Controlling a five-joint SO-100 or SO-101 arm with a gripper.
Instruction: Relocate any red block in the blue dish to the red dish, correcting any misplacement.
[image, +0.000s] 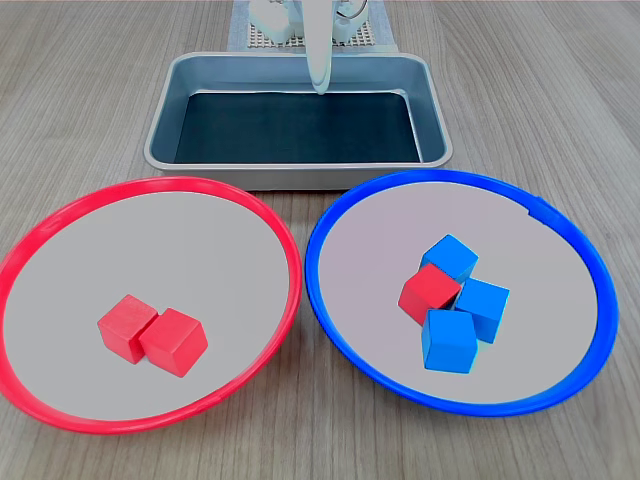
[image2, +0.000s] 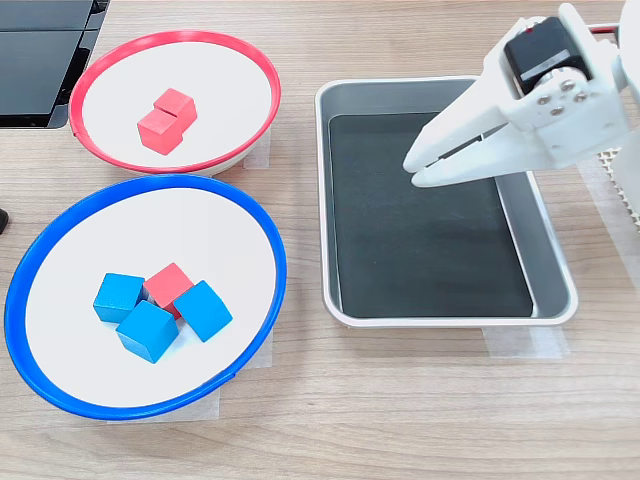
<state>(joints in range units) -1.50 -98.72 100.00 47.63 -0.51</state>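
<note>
One red block (image: 430, 292) (image2: 167, 283) lies in the blue dish (image: 460, 176) (image2: 150, 181), wedged among three blue cubes (image: 449, 341) (image2: 148, 330) that touch it. The red dish (image: 150, 183) (image2: 175, 36) holds two red cubes (image: 174, 342) (image2: 160, 130) side by side. My white gripper (image: 320, 88) (image2: 413, 171) hangs over the metal tray, well away from both dishes. Its fingers are together with only a thin slit between them, and nothing is in them.
The rectangular metal tray (image: 300, 175) (image2: 325, 200) with a dark floor sits under the gripper and holds nothing. The arm's base and a white mesh mat (image: 262, 38) stand behind it. A black object (image2: 40, 50) lies at the second exterior view's top left.
</note>
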